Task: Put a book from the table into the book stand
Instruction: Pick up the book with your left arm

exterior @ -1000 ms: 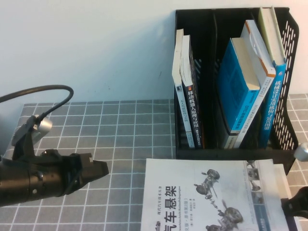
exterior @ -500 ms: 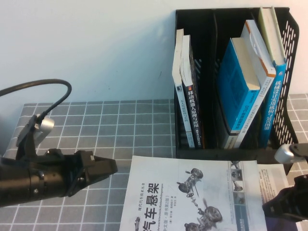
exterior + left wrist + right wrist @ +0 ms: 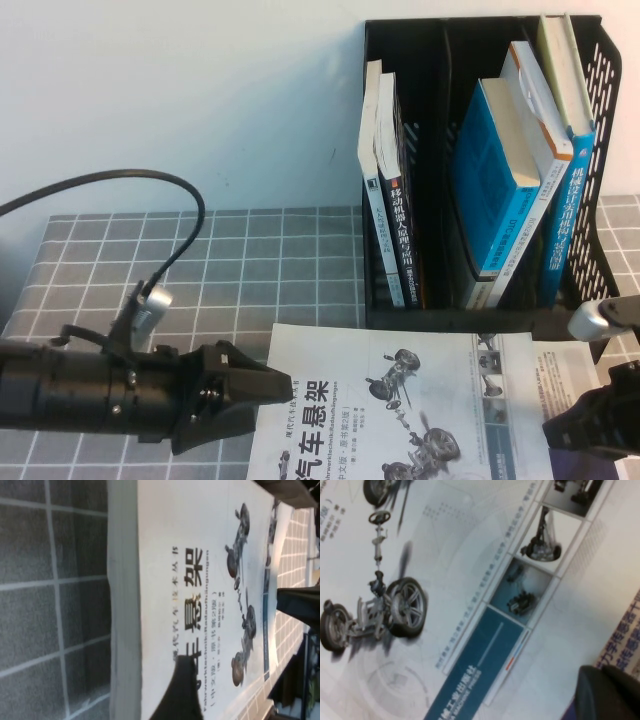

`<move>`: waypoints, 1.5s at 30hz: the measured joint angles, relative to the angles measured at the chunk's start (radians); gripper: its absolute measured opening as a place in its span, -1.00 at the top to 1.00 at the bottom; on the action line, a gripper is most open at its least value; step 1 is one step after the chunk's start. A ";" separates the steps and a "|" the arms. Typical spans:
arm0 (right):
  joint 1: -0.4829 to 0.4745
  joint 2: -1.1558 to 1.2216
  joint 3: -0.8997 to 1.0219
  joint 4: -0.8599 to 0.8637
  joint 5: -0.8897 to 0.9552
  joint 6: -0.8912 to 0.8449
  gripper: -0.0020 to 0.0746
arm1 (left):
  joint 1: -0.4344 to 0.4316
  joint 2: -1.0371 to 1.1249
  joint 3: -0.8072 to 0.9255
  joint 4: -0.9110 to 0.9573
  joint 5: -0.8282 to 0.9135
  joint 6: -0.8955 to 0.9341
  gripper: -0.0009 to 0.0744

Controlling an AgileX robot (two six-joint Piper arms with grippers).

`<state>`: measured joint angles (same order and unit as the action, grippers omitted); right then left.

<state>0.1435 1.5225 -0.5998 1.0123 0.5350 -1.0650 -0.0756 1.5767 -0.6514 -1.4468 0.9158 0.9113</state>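
Note:
The book [image 3: 400, 400], white with black Chinese title and grey suspension pictures, lies flat on the grey grid table [image 3: 250, 260] in front of the black book stand [image 3: 480, 170]. My left gripper [image 3: 285, 385] is at the book's left edge, open, with one dark finger [image 3: 175, 692] lying over the cover [image 3: 200, 580]. My right gripper [image 3: 585, 430] is low at the book's right edge. The right wrist view shows the cover [image 3: 445, 605] close up and a dark part of the gripper [image 3: 610, 695] at its edge.
The stand holds a white-spined and a black-spined book in a left slot and leaning blue and white books [image 3: 520, 170] on the right. Another white book [image 3: 565, 360] lies under the book's right side. A black cable [image 3: 150, 190] arcs over the left arm.
My left arm has moved right and forward until its gripper reached the book's left edge. The book, slid left earlier, and the right gripper have stayed almost still since half a second ago.

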 joint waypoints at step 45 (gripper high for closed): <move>0.000 0.000 0.000 -0.011 0.002 -0.018 0.95 | 0.019 0.430 -0.117 -0.077 0.223 0.248 -0.48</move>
<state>0.1435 1.5225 -0.5998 1.0013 0.5372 -1.0834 -0.0564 2.0070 -0.7680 -1.5237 1.1391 1.1591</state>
